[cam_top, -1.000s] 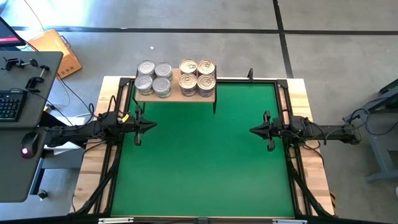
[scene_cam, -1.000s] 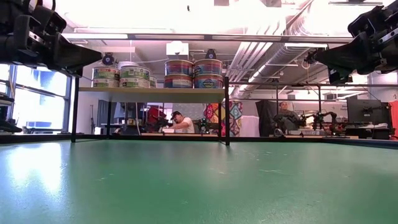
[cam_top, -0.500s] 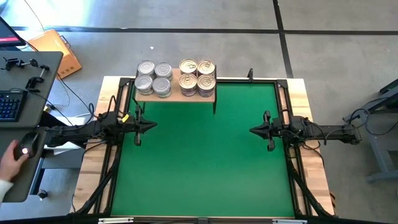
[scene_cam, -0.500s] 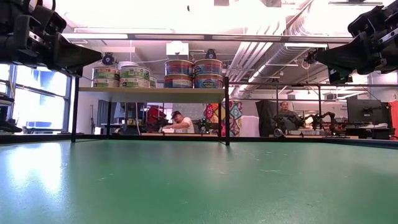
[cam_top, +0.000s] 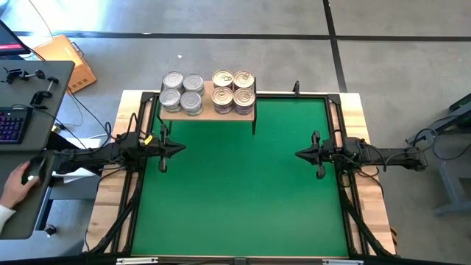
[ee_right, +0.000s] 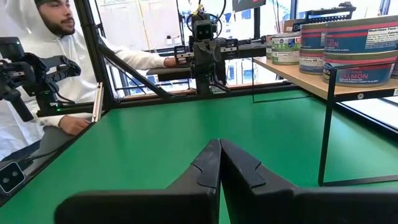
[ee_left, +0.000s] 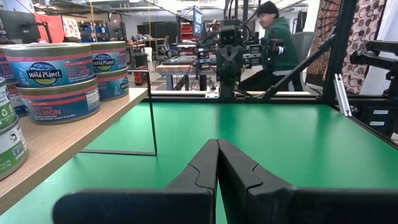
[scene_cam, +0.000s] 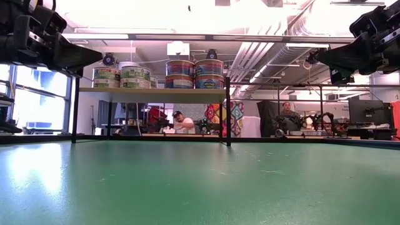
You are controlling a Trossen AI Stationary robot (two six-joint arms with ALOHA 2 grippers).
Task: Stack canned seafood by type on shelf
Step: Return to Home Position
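While both arms wait at the bench (cam_top: 243, 199) sides, the cans (scene_cam: 180, 74) stand stacked on the shelf (cam_top: 208, 104).
The silver-lidded cans (cam_top: 182, 93) fill the shelf's left end and the gold-lidded cans (cam_top: 234, 90) its right, at the bench's far edge. The left fingers (cam_top: 178, 148) and right fingers (cam_top: 300, 154) are pressed together, holding nothing.

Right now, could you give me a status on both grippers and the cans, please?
Left gripper shut, empty, at mat's left side; right gripper same, opposite. Silver-lid cans left, gold-lid cans right, stacked on shelf. Person's hand at side desk, off-table.
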